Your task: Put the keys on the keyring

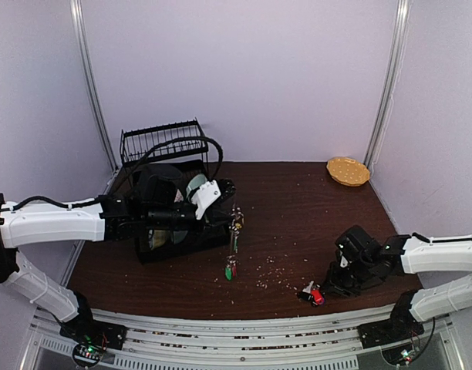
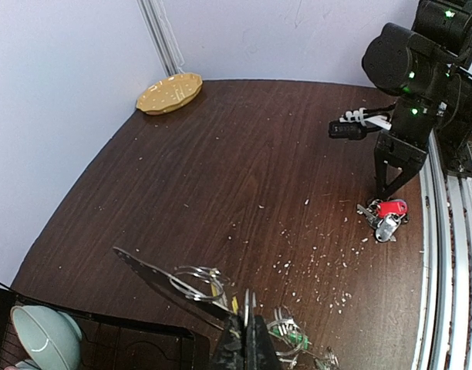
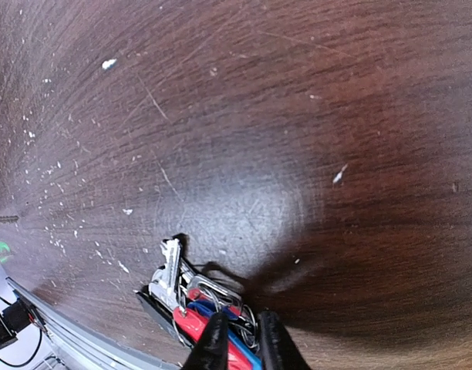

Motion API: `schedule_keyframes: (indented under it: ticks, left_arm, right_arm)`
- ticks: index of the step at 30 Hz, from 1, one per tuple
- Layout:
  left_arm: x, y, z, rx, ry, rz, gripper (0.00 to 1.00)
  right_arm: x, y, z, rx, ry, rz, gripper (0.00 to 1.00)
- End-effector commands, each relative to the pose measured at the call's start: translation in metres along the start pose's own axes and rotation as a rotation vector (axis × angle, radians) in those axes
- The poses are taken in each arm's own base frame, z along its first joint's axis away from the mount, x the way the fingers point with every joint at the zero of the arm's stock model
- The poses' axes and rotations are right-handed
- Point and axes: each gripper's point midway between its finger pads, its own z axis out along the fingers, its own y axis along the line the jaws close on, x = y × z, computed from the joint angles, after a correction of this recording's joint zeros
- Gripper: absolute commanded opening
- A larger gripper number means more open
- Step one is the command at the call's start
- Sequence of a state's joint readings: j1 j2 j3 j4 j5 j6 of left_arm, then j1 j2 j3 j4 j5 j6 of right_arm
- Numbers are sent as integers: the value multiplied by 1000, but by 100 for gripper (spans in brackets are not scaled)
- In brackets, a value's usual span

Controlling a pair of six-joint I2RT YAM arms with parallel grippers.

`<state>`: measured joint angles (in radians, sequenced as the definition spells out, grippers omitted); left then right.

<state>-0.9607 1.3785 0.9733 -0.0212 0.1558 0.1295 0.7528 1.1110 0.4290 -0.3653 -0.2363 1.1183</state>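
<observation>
While the left pincer [image 2: 247,330] is pinched narrow on a thin silver wire that I take for the keyring [image 2: 196,282], holding it up off the tabletop [image 1: 305,200] a little left of the middle, most of the job looks undone from where I stand. The ring hangs from that pincer in loose coils, and a fleck of yellow shows among the wire; whether that is a key already threaded on I cannot tell. At the bottom of the hanging ring, a key with a green tag [image 1: 230,270] hangs among the wire coils, so I would count it as already on. Over to the right, close to the near edge, a small bunch of keys [image 3: 191,297] with red and blue tags lies on the tabletop among scattered pale crumbs [image 1: 271,266]. The right pincer [image 3: 242,345] stands tipped down right over that bunch, its jaws drawn narrow with only a slim gap and the tips at the tags. Whether they are biting on the bunch or merely resting against it, the pictures do not settle. Bunch and ring are well apart, with crumb-strewn wood between them. My reading is an early stage: the ring is held on one side and the other keys sit under the other pincer. What remains is lifting the bunch, bringing it across, and threading each of its keys on.
</observation>
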Motion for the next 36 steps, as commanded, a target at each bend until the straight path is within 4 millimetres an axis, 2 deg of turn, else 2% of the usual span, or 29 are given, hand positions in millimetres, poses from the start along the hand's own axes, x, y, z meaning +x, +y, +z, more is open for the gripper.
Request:
schedule_keyframes:
  ticks: [1, 5, 9, 12, 16, 20, 23, 29, 34, 36]
  left_arm:
    - [-31, 6, -5, -9, -96, 27, 0]
    - [-30, 6, -5, -6, -94, 28, 0]
    - [-32, 5, -6, -3, -97, 28, 0]
    - [-33, 5, -7, -5, -101, 30, 0]
    - [-31, 7, -6, -14, -94, 29, 0]
    - [-32, 9, -4, -22, -89, 27, 0]
    - [-31, 10, -5, -27, -87, 29, 0]
    - [-23, 15, 1, -60, -38, 60, 0]
    - [-34, 10, -9, -74, -66, 135, 0]
    - [-40, 7, -13, -72, -82, 168, 0]
  right_arm:
    - [4, -3, -3, 20, 12, -7, 15]
    - [2, -9, -1, 44, -2, -18, 0]
    - [-2, -6, -3, 70, -5, -54, 0]
    - [-15, 1, -17, 123, -41, -108, 0]
    - [-41, 19, -47, 173, -147, -198, 0]
    - [-57, 58, -75, 84, -225, -303, 0]
    - [-60, 90, -96, 8, -271, -447, 0]
    - [-33, 185, -139, -319, -349, -837, 0]
    - [-12, 232, -153, -423, -333, -1129, 0]
    - [2, 245, -151, -450, -300, -1233, 0]
